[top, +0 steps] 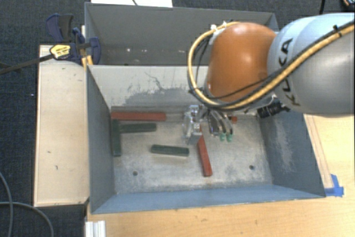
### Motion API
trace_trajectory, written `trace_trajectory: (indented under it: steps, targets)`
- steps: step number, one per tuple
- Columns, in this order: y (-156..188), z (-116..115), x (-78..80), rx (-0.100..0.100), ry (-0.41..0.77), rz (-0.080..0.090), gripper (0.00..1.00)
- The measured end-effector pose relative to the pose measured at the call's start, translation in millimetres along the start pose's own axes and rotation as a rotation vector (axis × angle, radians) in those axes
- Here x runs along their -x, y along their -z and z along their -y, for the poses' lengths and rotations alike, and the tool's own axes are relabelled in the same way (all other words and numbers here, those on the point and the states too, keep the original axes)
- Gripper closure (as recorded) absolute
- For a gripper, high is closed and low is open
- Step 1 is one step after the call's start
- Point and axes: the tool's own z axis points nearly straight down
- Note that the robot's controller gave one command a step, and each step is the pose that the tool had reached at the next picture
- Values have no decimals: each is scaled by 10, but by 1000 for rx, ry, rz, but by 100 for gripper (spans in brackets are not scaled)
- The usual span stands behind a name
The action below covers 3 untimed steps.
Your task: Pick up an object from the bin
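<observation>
Red bar point(204, 157), middle of bin point(102, 136): long axis ran front-to-back, slightly slanted; gripper point(194, 126) stood at its back end, grip state indiscernible.

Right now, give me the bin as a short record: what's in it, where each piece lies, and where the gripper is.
bin: grey metal, few loose pieces
gripper: low over mid-floor, at the slanted red bar's upper end
slanted red bar: centre, running toward the front wall
long red bar: back left, along the wall
dark green L-shape: left side; one piece or two, cannot tell
short dark green bar: flat, left of the slanted red bar, apart
</observation>
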Motion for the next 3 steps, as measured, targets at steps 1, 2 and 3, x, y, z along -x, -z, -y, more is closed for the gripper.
trace_trajectory:
  steps: [1,2,3]
  targets:
    - [-45,9,-16,-2,-3,-8,0]
    - [-1422,180,372,-4,109,-15,0]
    - [-1380,168,389,-2,106,-8,100]
